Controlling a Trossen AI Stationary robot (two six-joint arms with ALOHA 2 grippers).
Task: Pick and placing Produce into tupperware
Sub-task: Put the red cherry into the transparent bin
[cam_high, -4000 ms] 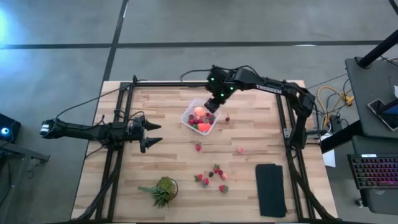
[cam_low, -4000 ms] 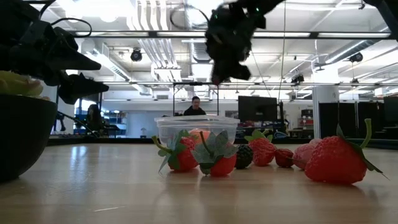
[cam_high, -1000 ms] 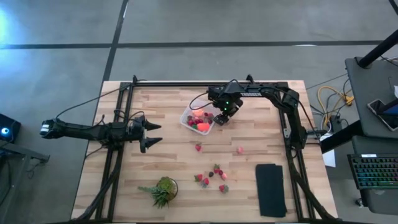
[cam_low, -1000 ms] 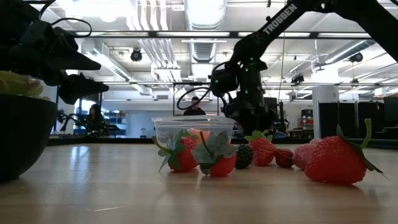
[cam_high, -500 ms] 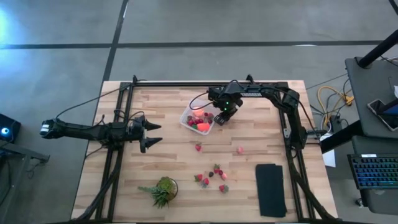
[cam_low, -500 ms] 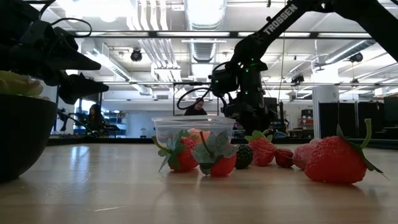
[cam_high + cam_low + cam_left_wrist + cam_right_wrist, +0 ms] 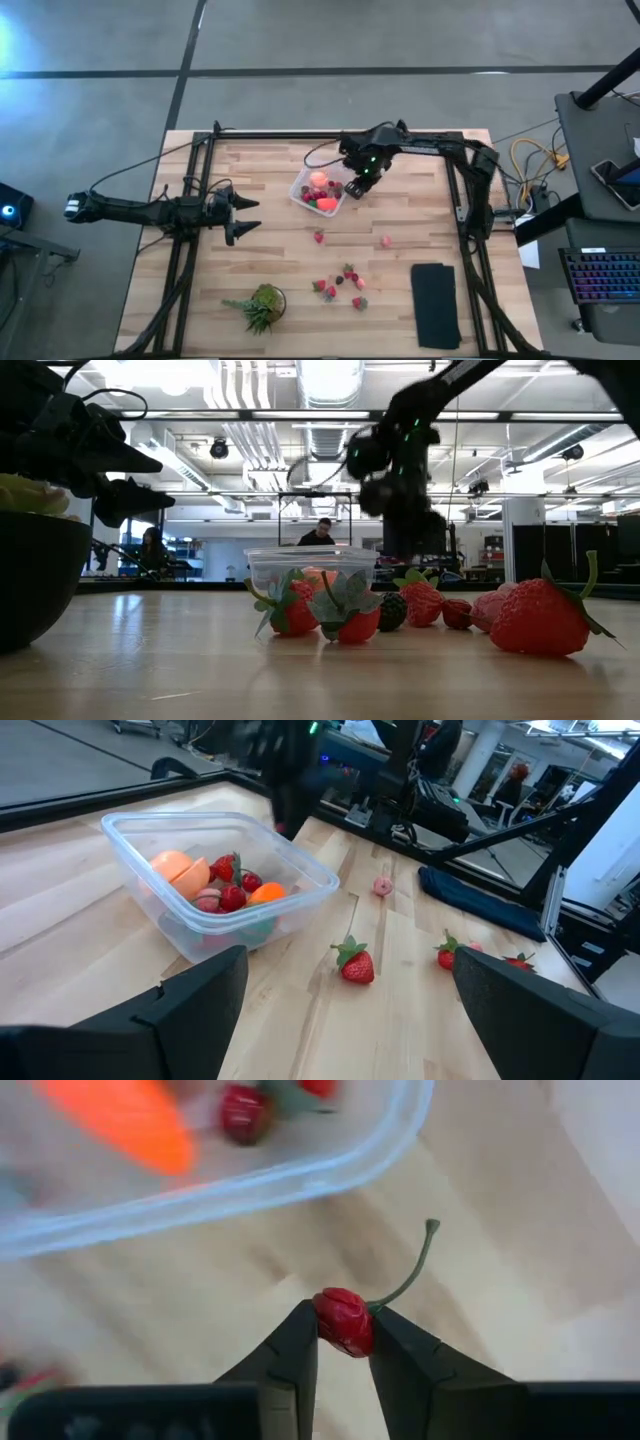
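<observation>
Gripping red fruit (image 7: 343, 1321) — right gripper (image 7: 342, 1342)

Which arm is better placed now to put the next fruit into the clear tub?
The right. Its gripper is shut on a small red fruit just beside the tub. The left gripper waits open and empty, well away from the tub.
</observation>
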